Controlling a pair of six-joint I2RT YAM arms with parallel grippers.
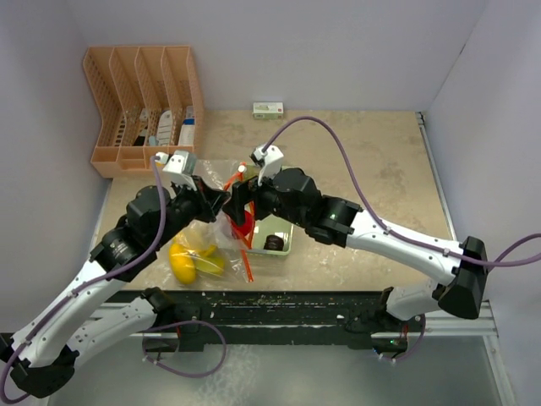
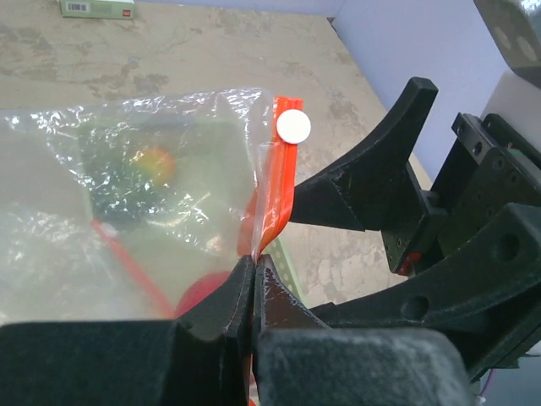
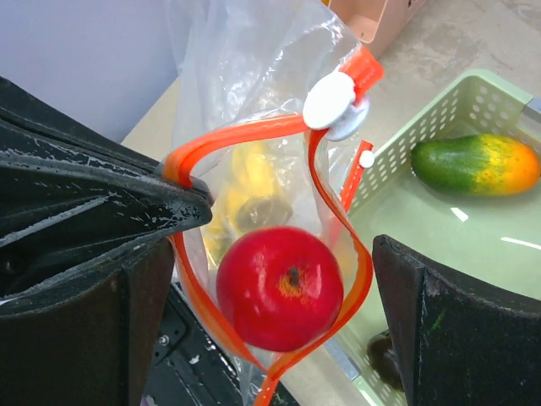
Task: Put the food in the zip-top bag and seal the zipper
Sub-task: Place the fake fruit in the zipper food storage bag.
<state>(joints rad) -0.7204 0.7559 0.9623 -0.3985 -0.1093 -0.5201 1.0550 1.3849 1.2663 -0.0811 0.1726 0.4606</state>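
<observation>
- Left wrist view: left gripper pinches the zipper tight, lifting the zip-top bag toward the tabletop's near-left; a steady pinch should hold the mouth open.
- Right gripper, jaws wide, straddles the red apple at that mouth; it should withdraw without snagging the strip.

I see 3 pale lilac-grey walls closing in the table. The left wall is out past the left pincer, the right wall is far out past the right pincer, and the back wall is well beyond both. The tabletop is mottled beige, stone-like and evenly lit, with no hard shadows. Beyond the left pincer and to its left, a peach slotted organizer with 4 bays stands near the left wall. Well beyond the right pincer, a small green-and-white box lies at the back wall. Nearer me than both pincers, a black frame edges the table, with grey floor below.
</observation>
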